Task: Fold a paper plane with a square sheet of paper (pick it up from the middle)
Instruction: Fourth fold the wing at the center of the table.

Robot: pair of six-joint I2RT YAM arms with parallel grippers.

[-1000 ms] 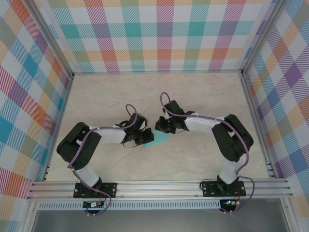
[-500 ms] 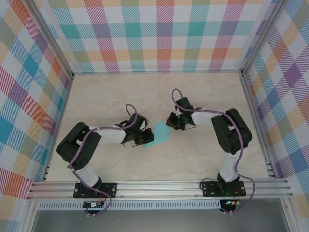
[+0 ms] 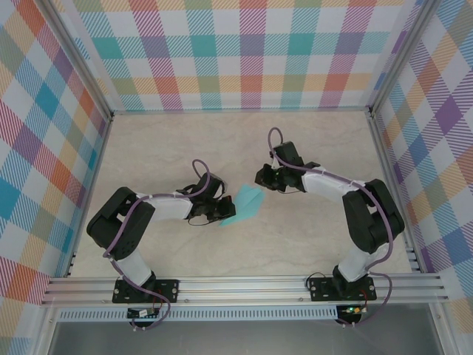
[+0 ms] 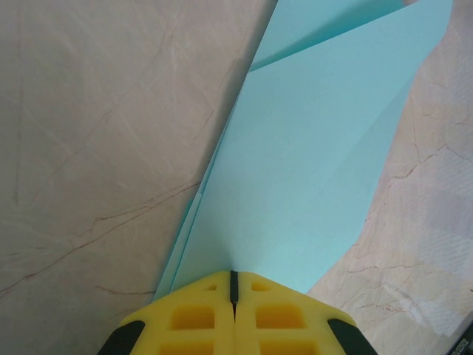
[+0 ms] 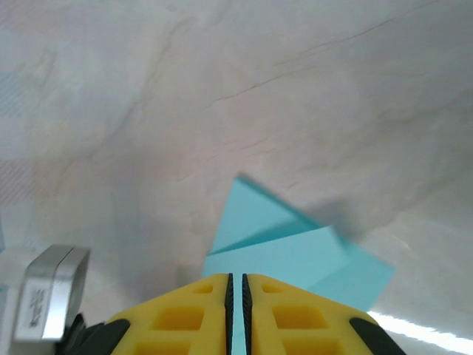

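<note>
Two claws flank the folded sheet of paper [image 3: 248,204] seen from above: it lies on the table [image 3: 177,148], my left claw [image 3: 222,213] at its left end, my right claw [image 3: 264,182] at its far corner. My left wrist camera has the left claw [image 4: 233,275] clamped tight on the paper's edge. My right wrist camera has the right claw [image 5: 236,279] nearly closed, with the paper just past its tips; I cannot tell whether it grips.

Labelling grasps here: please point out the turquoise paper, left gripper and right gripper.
turquoise paper [image 3: 247,203], top view, middle of the folded sheet.
left gripper [image 4: 233,276], left wrist view, midway between its fingertips.
right gripper [image 5: 236,278], right wrist view, midway between its fingertips.
</note>
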